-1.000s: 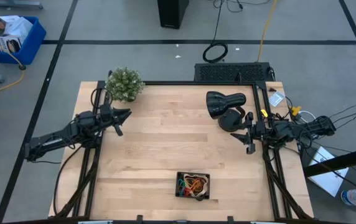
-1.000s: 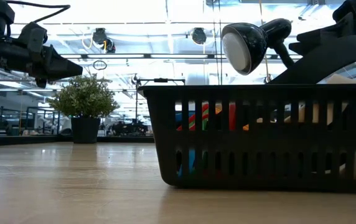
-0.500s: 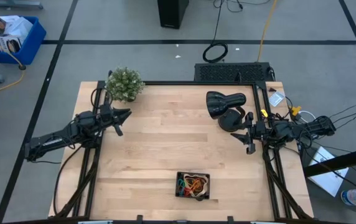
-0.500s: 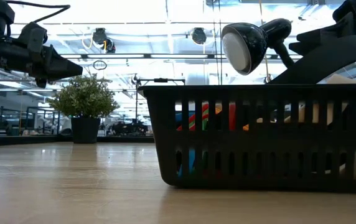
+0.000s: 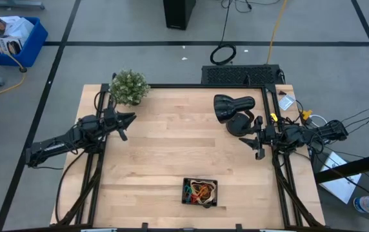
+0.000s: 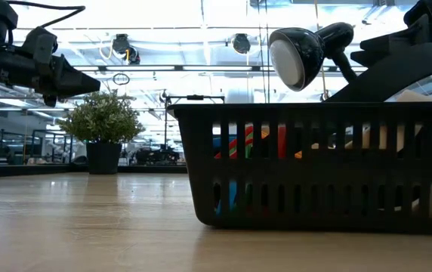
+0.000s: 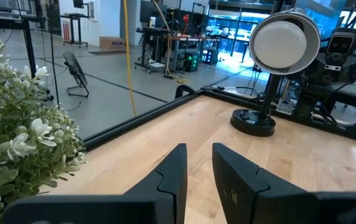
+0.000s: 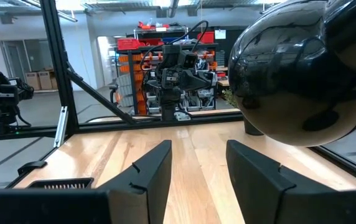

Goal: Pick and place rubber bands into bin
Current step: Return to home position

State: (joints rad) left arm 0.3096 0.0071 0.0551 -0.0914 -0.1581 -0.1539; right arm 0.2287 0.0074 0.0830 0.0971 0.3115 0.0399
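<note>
While both arms (image 5: 62, 143) hang aside, rubber bands (image 5: 200, 189) lie in the bin (image 5: 185, 192).

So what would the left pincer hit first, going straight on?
Probably nothing soon: the left pincer points over bare table; the black lamp stands slightly off its line, though depth is unclear.

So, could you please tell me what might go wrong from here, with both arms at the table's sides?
The right hand hangs close beside the black lamp; a careless swing could knock it. The left hand sits near the potted plant, same hazard. The rubber bands lie heaped in the shallow bin; a bump might spill some.
</note>
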